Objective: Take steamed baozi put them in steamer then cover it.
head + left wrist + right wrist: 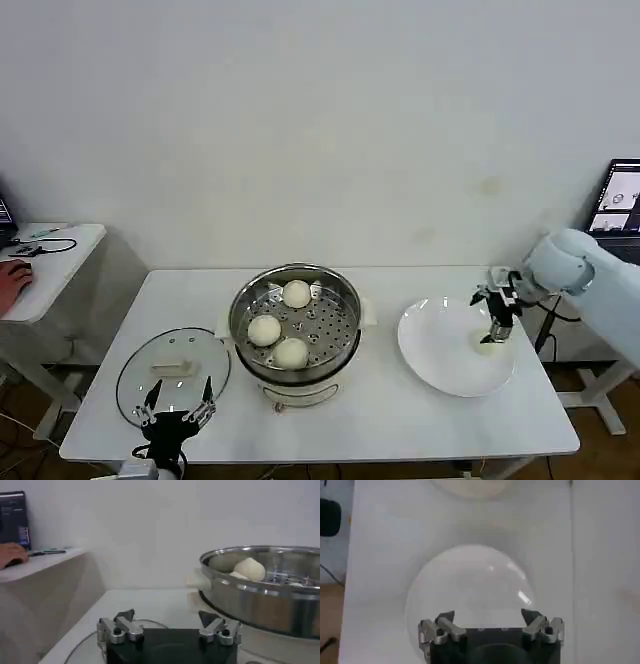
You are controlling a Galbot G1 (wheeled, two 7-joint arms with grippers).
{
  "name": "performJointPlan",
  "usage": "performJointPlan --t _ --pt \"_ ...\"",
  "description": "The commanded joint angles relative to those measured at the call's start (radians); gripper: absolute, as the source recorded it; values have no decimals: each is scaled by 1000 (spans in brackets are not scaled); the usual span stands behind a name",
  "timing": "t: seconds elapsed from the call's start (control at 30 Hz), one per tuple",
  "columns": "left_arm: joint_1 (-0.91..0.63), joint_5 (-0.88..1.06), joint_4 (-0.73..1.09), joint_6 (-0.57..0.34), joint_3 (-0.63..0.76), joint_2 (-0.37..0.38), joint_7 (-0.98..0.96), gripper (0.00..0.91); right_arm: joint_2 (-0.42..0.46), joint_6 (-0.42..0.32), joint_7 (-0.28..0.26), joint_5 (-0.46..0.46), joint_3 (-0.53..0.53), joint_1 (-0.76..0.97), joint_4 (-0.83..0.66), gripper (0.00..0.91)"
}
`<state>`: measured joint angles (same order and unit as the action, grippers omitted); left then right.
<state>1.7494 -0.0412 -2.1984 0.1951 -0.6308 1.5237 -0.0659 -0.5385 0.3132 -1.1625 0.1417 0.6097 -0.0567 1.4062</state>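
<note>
no legible text, screen contents too small to read

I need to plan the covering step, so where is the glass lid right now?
In the head view, the cover lies flat on the table at the robot's left, beside the steamer, with the left gripper just at its near edge.

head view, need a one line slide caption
Three baozi sit in the steamer; right gripper reaches the fourth on the plate.
</note>
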Motion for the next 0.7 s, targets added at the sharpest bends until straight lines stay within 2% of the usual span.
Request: performJointPlan --t 0.03,0.17,0.27,0.47,0.7 --pt "8 6 4 -2 0 4 -3 907 -65 21 23 117 -80 -129 -117 907" --pt "6 6 10 -2 2 6 -3 907 -90 6 30 146 -81 -140 -158 907" --pt "3 7 19 -4 3 9 -4 907 -109 19 63 160 -79 -147 -167 907" --pt "8 6 23 -5 0 6 -4 907 -154 2 87 201 -85 -147 -213 907" --pt "6 6 40 -7 2 7 -4 907 -173 -11 97 240 -83 -135 -256 907"
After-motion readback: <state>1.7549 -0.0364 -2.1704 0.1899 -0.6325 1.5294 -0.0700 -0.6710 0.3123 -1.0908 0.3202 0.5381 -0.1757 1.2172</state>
